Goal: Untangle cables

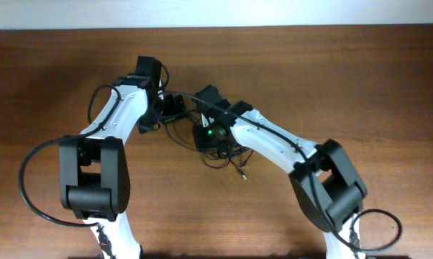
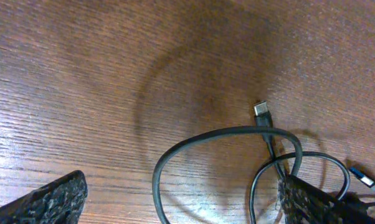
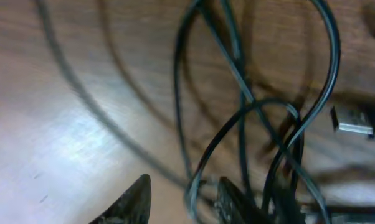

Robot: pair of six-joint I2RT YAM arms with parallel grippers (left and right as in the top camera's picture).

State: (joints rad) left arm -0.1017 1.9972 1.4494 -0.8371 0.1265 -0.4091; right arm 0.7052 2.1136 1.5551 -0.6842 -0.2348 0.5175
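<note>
Cables (image 2: 218, 132) in thin, glossy black loops

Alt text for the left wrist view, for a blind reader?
Thin black cables loop on a wooden table, one metallic plug lying free. The left gripper is open, its fingers in the lower corners with a loop between them.
</note>
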